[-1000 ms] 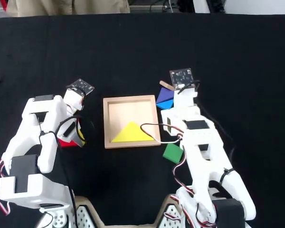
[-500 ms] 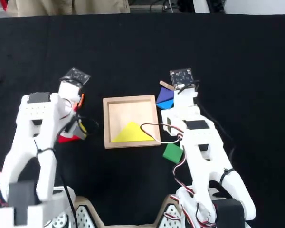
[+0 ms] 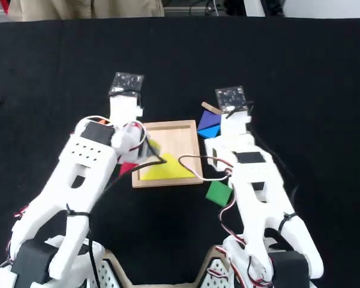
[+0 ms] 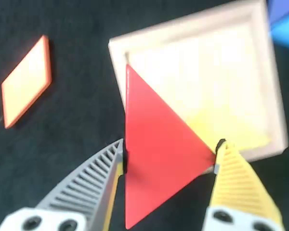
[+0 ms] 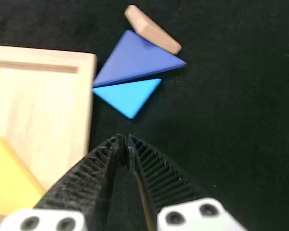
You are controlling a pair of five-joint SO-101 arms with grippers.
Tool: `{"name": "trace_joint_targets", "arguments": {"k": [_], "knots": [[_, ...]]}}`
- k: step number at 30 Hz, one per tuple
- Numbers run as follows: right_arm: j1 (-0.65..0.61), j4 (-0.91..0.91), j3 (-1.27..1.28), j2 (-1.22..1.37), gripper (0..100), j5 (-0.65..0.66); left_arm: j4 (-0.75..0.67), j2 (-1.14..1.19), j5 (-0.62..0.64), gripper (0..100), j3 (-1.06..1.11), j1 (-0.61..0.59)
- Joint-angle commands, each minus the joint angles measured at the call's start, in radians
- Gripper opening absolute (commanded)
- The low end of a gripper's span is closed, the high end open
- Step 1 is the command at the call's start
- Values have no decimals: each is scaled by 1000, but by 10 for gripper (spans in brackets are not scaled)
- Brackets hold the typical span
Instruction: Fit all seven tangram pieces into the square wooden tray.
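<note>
The left end effector (image 4: 169, 147) clamps a red triangle (image 4: 151, 127) overlapping the tray (image 4: 183, 24).

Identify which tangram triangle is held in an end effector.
The red triangle, in the left end effector; yellow triangle and both blue triangles lie free.

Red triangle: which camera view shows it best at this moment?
The left wrist view: the red triangle shows almost its whole face, clamped in the left hand over the tray's edge. The high view gives a red sliver beside the tray, under the left arm.
</note>
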Motion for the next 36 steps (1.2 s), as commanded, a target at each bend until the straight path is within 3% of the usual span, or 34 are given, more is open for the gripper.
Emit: {"name": "trace_joint_targets", "arguments": {"k": [1,6,12,20,24,36], "knots": [[46,-20,-15,1,11,-8,-130,11,149,270,-59,19],[94,-44,-27,8,11,-55,-227,210,201,270,-82,22],[89,-74,-21,8,11,-57,-230,427,199,270,-186,25],[87,-71,-21,10,11,-55,-235,446,209,270,-211,25],[87,-69,-21,10,11,-55,-230,448,276,270,-203,18],[58,-75,-12,10,11,-55,-232,450,276,276,-186,25]]}}
